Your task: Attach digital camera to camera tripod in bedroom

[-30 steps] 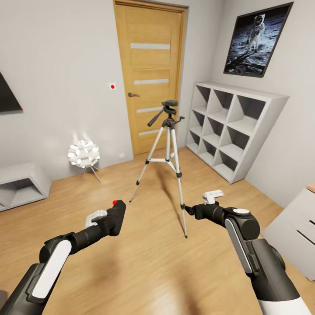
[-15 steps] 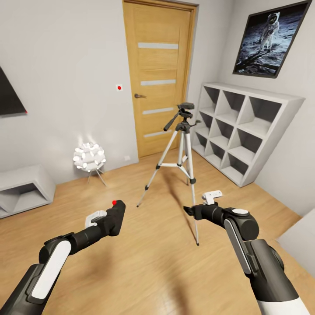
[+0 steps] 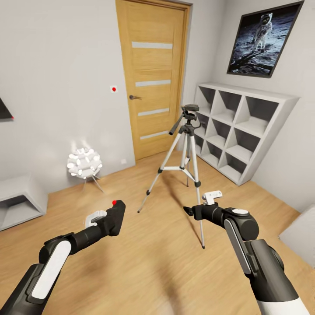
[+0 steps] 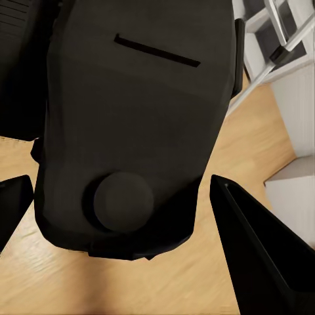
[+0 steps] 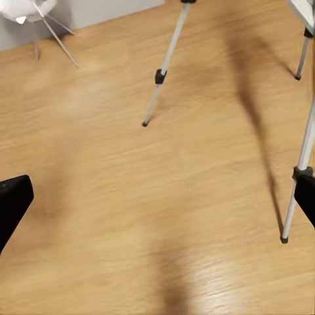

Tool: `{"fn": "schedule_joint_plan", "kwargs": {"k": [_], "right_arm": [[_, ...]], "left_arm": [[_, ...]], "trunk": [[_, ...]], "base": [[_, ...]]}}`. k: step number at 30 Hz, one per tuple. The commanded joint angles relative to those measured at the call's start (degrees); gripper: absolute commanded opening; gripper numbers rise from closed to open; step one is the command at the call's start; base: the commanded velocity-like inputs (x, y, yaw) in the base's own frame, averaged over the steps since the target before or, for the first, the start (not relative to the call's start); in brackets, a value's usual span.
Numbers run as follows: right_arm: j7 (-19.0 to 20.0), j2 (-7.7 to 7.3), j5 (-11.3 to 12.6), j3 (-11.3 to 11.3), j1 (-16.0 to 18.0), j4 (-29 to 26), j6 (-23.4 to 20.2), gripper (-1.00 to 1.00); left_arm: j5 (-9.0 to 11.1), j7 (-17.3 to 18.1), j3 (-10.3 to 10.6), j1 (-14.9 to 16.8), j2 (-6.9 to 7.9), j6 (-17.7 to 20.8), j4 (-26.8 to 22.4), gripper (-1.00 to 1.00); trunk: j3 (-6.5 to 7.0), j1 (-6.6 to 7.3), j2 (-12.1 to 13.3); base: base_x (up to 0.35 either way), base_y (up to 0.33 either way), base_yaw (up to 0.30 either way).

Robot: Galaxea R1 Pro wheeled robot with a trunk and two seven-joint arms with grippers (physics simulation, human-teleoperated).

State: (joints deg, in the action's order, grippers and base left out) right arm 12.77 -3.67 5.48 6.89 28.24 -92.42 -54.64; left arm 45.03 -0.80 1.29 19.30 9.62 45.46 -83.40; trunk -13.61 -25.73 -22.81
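The digital camera [image 3: 114, 216], a matte-black box with a red button on top, sits in my left gripper [image 3: 116, 215], which is shut on it low at the left of the head view. In the left wrist view the camera's body [image 4: 131, 118] spans the gap between the two black fingers [image 4: 262, 256]. The camera tripod [image 3: 188, 148] stands on the plank floor ahead and slightly right, its black head bare. My right gripper [image 3: 188, 210] hangs open and empty near the tripod's closest leg [image 5: 299, 172]; another leg [image 5: 164, 69] stands farther off.
Behind the tripod are a wooden door [image 3: 153, 78] and white cube shelves [image 3: 238, 131]. A lit white spiky lamp [image 3: 84, 162] and a low grey bench [image 3: 17, 199] stand at the left wall. White furniture [image 3: 299, 236] juts in at the right edge.
The whole view has shifted with the robot's motion, so the tripod now sits a little farther right in the picture. Both arms hold the same pose, camera still gripped.
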Motion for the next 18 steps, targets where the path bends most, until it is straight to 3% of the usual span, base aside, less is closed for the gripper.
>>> {"fn": "schedule_joint_plan", "kwargs": {"k": [1, 18], "right_arm": [[-0.3, -0.02, 0.5, 0.1, 0.1, 0.0, -0.3, 1.00], [-0.4, 0.05, 0.5, 0.1, 0.1, 0.0, 0.0, 1.00]], "left_arm": [[0.2, 0.0, 0.0, 0.0, 0.05, 0.2, 0.0, -1.00], [0.3, 0.0, 0.0, -0.1, 0.05, 0.1, -0.1, -1.00]], "trunk": [[-0.11, -0.05, -0.1], [-0.11, -0.05, -0.1]], "base": [[0.170, 0.313, -0.268], [0.207, 0.295, -0.275]]}}
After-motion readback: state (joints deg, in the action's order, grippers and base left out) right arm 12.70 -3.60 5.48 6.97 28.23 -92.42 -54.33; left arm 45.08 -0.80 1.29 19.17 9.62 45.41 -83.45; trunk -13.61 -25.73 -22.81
